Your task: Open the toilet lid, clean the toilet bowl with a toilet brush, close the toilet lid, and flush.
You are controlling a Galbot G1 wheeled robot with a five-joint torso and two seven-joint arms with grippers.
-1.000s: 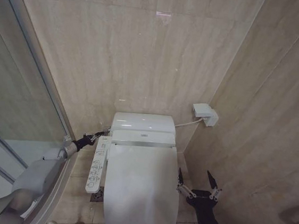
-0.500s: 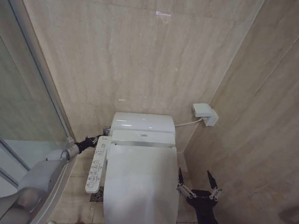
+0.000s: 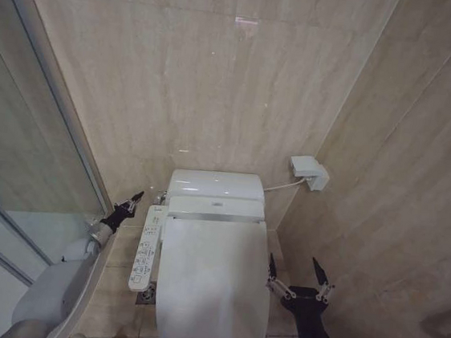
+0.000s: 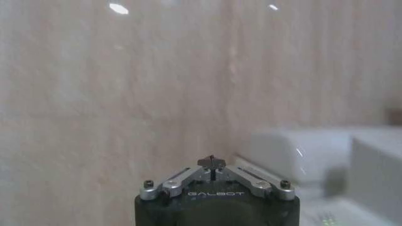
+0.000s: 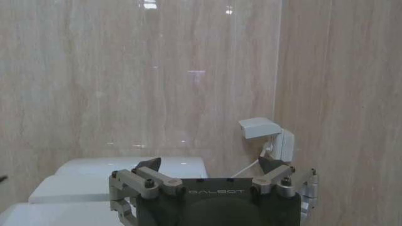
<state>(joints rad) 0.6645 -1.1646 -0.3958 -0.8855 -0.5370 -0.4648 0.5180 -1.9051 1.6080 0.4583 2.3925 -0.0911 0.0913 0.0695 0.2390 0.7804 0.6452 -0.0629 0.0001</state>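
Left gripper (image 3: 134, 197) has pulled back from the flush knob beside the tank and now sits up by the far wall, fingertips pinched together. Toilet lid (image 3: 213, 285) is down flat over the toilet bowl, front and center. Right gripper (image 3: 299, 271) hangs just right of the lid, fingers spread wide, holding nothing. Both wrists read "GALBOT" (image 5: 216, 192). Wall outlet box (image 3: 310, 172) sits far right.
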